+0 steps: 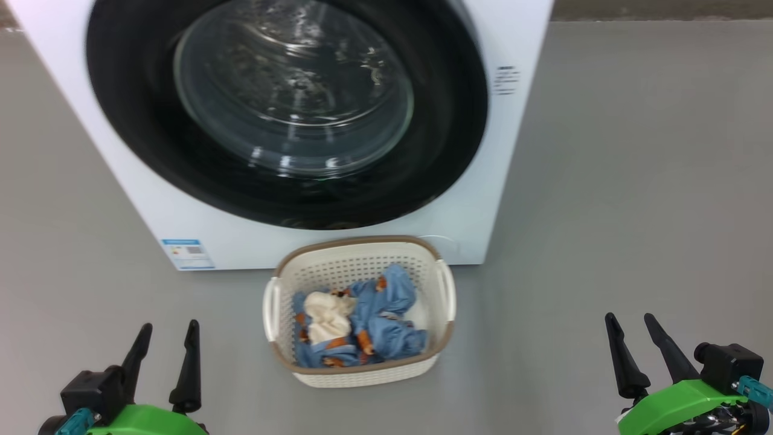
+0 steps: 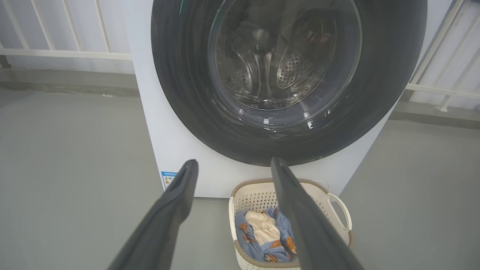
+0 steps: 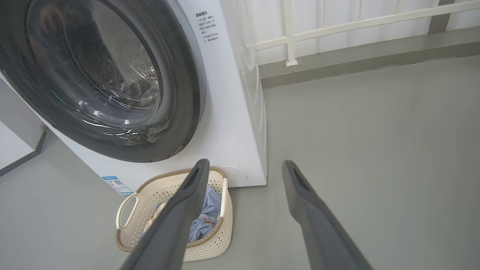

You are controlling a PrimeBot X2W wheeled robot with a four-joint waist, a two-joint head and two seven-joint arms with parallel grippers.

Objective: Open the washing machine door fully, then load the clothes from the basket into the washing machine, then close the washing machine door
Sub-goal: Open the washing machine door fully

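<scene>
Now, spot left gripper (image 1: 169, 326) spread wide, empty, low left; move across to washing machine door (image 1: 139, 121), shut flush on washing machine (image 1: 121, 199), basket (image 1: 356, 241) of clothes (image 1: 380, 308) on the floor (image 1: 604, 181) just before it; end at right gripper (image 1: 629, 317), likewise splayed, empty. Best catch the door by its edge, swing wide, avoid the basket.

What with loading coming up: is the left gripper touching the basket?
Apart. The head view shows bare floor between the open left gripper and the basket.
</scene>
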